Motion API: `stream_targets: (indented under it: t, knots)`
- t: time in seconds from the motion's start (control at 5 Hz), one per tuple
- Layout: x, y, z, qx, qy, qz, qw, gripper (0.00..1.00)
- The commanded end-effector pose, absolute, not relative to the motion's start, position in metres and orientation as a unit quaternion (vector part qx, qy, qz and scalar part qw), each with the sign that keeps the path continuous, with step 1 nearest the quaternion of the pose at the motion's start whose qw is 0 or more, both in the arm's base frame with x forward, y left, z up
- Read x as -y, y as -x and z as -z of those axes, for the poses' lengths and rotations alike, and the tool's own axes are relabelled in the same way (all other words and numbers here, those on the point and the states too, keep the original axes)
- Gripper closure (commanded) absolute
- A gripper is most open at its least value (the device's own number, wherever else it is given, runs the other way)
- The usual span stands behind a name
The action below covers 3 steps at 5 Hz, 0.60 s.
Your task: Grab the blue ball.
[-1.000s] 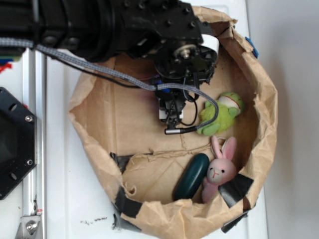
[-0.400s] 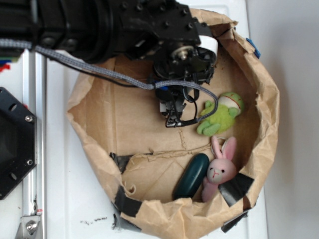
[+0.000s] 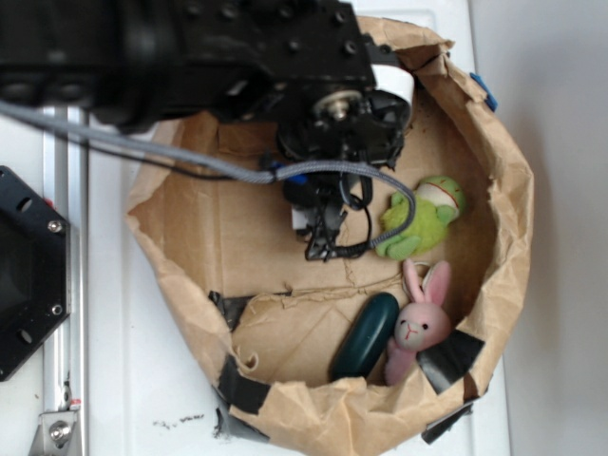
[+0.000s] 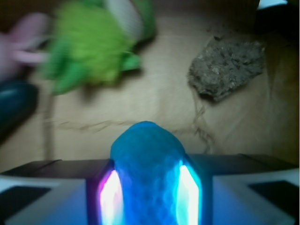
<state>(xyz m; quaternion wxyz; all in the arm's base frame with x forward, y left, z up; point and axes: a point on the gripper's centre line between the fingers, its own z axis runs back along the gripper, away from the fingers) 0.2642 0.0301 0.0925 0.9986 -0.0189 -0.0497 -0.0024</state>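
Note:
The blue ball [image 4: 147, 173] fills the lower middle of the wrist view, dimpled and turquoise, squeezed between my gripper's two glowing pads [image 4: 111, 197]. My gripper [image 4: 147, 194] is shut on the blue ball. In the exterior view the black arm covers the ball, so it is hidden there; the gripper [image 3: 321, 228] hangs over the brown paper floor of the bag [image 3: 237, 228], left of the green plush [image 3: 421, 220].
A torn paper bag rim [image 3: 513, 218] rings the work area. Inside lie a dark green oblong object [image 3: 365, 334], a pink bunny plush [image 3: 419, 326] and a brownish lump [image 4: 226, 68]. A grey cable [image 3: 380, 180] loops beside the gripper. Black hardware [image 3: 28, 275] sits at the left.
The arm and gripper have shifted a little to the left, away from the green plush, with the cable following. The toys in the bag have not moved.

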Motion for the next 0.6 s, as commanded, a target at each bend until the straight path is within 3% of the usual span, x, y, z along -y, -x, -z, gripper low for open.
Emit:
stream_targets:
  t: [0.0,0.4]
  knots:
    - [-0.006,-0.274,-0.177,0.138,0.052,0.016,0.989,1.00]
    - [0.005,-0.277,-0.184,0.129,0.061,0.008,0.990,1.00]
